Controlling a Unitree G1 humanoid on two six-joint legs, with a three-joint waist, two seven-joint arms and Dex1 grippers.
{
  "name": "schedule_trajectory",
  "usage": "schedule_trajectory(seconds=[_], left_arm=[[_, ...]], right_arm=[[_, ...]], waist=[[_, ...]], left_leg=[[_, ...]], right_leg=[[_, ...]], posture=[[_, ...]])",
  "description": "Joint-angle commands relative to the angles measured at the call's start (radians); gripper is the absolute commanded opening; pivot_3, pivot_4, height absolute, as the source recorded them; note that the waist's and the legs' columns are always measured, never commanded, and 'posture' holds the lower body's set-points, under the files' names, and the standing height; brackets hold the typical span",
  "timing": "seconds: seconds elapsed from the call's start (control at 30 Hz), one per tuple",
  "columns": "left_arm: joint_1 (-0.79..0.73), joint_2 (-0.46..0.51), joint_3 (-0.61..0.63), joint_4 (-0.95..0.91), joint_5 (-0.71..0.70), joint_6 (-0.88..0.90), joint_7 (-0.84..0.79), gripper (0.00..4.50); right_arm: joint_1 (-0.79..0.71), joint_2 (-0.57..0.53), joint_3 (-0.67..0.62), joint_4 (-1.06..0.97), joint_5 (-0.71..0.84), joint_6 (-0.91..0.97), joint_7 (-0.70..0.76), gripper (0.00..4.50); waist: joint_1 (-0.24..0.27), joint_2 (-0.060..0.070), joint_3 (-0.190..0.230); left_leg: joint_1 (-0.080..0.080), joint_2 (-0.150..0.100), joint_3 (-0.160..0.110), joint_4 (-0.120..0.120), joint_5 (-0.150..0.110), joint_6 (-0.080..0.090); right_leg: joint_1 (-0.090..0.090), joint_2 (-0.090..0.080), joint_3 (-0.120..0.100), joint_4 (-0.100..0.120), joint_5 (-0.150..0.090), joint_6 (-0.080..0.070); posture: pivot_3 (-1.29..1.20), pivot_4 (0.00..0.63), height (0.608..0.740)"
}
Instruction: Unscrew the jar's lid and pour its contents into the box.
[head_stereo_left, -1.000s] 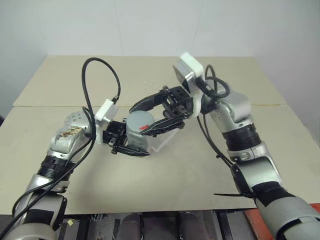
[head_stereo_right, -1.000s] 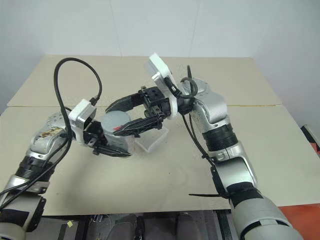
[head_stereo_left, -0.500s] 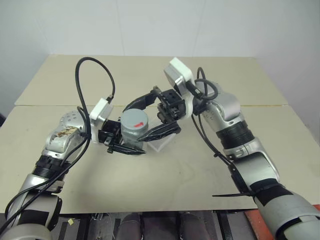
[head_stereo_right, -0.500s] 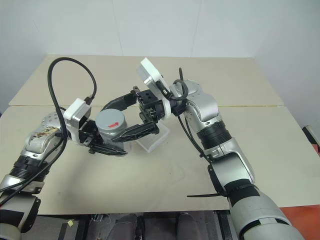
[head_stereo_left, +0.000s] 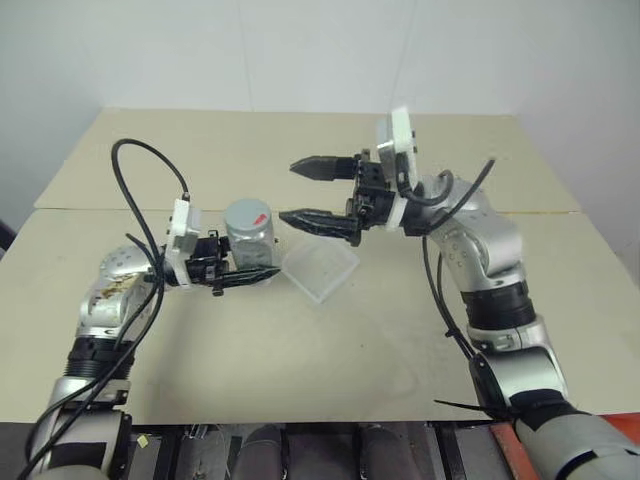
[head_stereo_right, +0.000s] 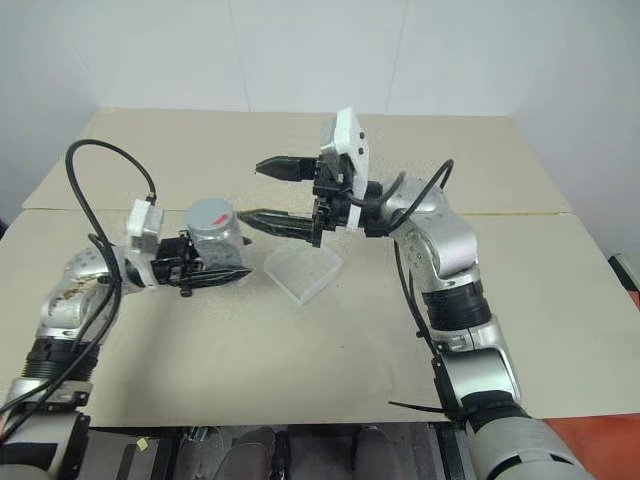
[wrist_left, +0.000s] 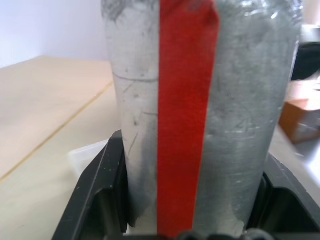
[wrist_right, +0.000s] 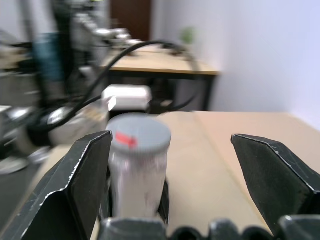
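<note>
The jar (head_stereo_left: 248, 236), a silvery cylinder with a red stripe (wrist_left: 187, 115), stands upright well above the table at centre left. My left gripper (head_stereo_left: 252, 262) is shut on its lower body, one finger (wrist_left: 100, 192) on each side. The grey lid (head_stereo_left: 246, 213), marked with red, sits on top of the jar. My right gripper (head_stereo_left: 292, 190) is open, pointing left, apart from the jar and a little to its right and higher; its fingers (wrist_right: 85, 175) are clear of the jar (wrist_right: 137, 165). The clear box (head_stereo_left: 320, 270) lies on the table right of the jar. The contents are hidden.
The beige table (head_stereo_left: 300, 350) is made of two boards with a seam running across behind the arms. A white wall stands past its far edge. Cables loop off both wrists.
My right gripper has opened, come off the lid and drawn back to the right, turning to point left. The left gripper has carried the jar leftward, away from above the box.
</note>
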Motion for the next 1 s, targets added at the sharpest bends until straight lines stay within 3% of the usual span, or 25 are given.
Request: schedule_trajectory(seconds=[0.03, 0.37, 1.0], left_arm=[[-0.021, -0.033, 0.019, -0.005, 0.051, -0.03, 0.081, 2.39], [-0.068, -0.1, 0.023, 0.008, 0.092, -0.03, 0.124, 2.39], [-0.046, -0.087, 0.058, -0.015, 0.082, -0.012, 0.118, 2.39]], right_arm=[[0.004, 0.026, 0.018, -0.15, -0.031, 0.081, -0.156, 4.45], [-0.001, 0.133, 0.11, -0.155, -0.157, 0.129, -0.376, 4.45], [0.016, 0.124, 0.116, -0.159, -0.198, 0.16, -0.392, 4.45]], waist=[[-0.001, 0.0, 0.0], [-0.003, 0.0, 0.0], [-0.004, 0.0, 0.0]], left_leg=[[0.0, 0.0, 0.0, 0.0, 0.0, 0.0], [0.0, 0.0, 0.001, 0.0, 0.0, 0.0], [0.0, 0.0, 0.001, 0.0, 0.0, 0.0]], right_leg=[[0.0, 0.0, 0.0, 0.0, 0.0, 0.0], [0.0, 0.001, 0.0, -0.001, 0.0, 0.0], [0.0, 0.001, 0.0, -0.001, 0.0, 0.0]], posture=[[0.0, 0.15, 0.74], [0.0, 0.15, 0.74], [0.0, 0.15, 0.74]])
